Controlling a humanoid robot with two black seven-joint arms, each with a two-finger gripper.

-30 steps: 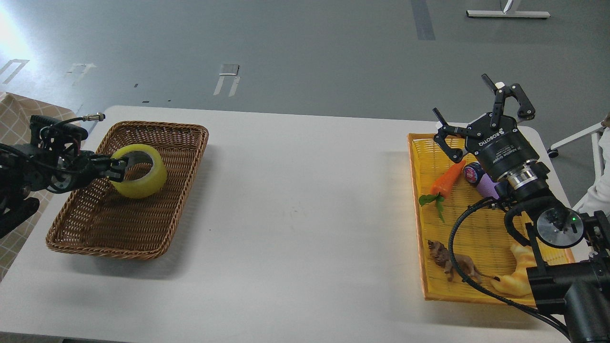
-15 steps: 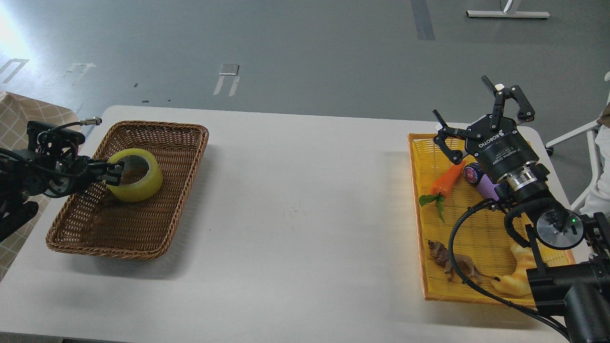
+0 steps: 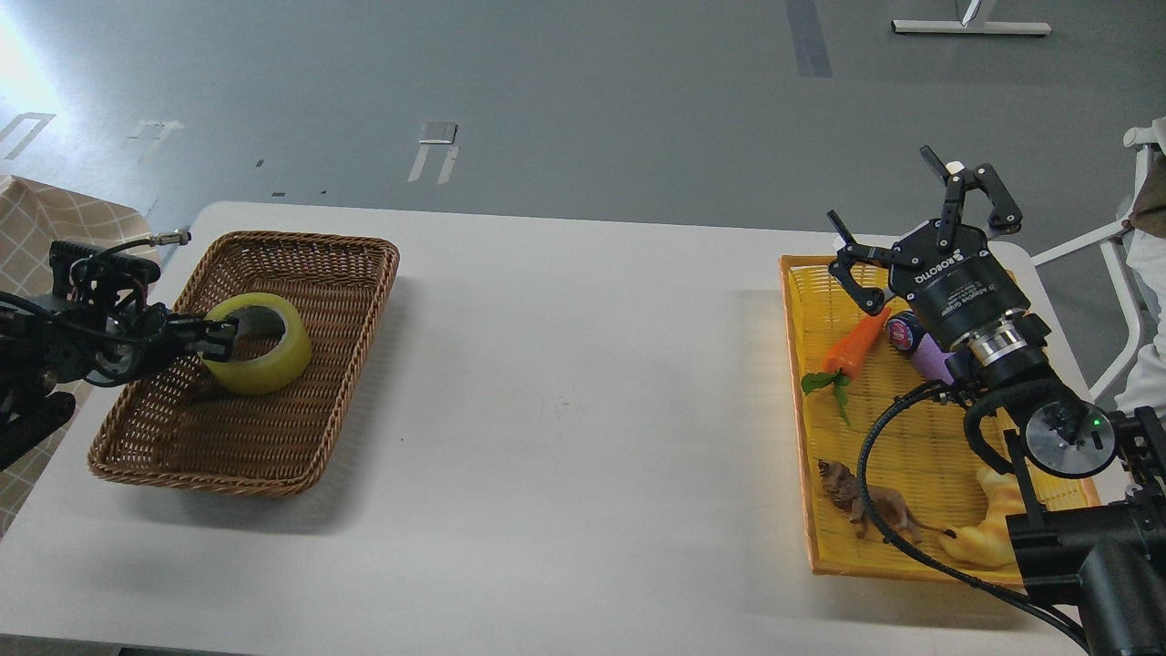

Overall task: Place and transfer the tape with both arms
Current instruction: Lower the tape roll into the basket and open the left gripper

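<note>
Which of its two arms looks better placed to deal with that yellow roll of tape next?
The left. Its left gripper is already at the tape inside the wicker basket, gripping its rim. The right gripper hangs open, far across the table, above the yellow tray.

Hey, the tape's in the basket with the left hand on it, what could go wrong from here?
The left hand grips only the near wall of the tape, so the tape might tip or drag when it lets go. Pulling back, the hand may catch the basket rim. The right hand is open above the yellow tray.
</note>
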